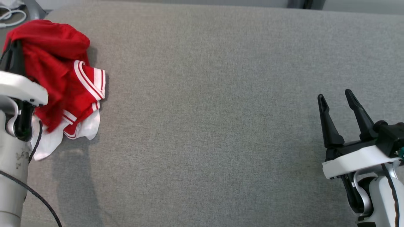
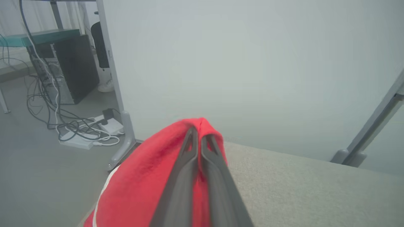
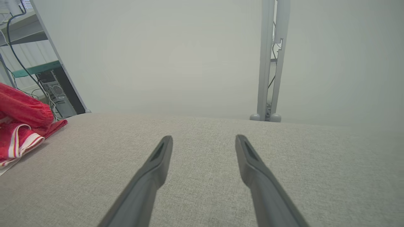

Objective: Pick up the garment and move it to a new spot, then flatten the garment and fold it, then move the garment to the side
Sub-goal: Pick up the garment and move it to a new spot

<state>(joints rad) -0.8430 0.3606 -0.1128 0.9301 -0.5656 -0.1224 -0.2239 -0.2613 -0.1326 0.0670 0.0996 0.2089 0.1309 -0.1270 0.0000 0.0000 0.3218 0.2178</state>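
Observation:
The garment (image 1: 60, 72) is red with white stripes and a white lining, bunched at the far left of the grey table (image 1: 205, 110). Its upper part is lifted in a peak while the lower folds rest on the cloth. My left gripper (image 1: 11, 47) is shut on a fold at the garment's top edge. In the left wrist view the left gripper (image 2: 199, 132) has its two fingers pressed together with red garment (image 2: 142, 186) draped around them. My right gripper (image 1: 335, 97) hovers open at the right side, far from the garment. In the right wrist view the right gripper (image 3: 203, 140) is open above bare cloth, the garment (image 3: 19, 126) at far left.
Beyond the table's left end lie cables and a power strip (image 2: 82, 135) on the floor, beside a dark computer case (image 2: 69, 69). A grey frame post (image 3: 270, 60) stands behind the table's far edge, against a pale wall.

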